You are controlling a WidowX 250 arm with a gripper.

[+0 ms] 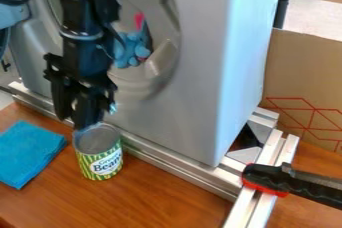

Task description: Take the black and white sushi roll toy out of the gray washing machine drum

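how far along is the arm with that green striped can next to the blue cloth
Looks done: the gripper is positioned at the top rim of the striped can. In hand: the grasp itself, perhaps; I cannot tell whether the can is held. Left: any lifting or moving looks not yet done, since the can stands upright on the wooden table, beside the blue cloth.
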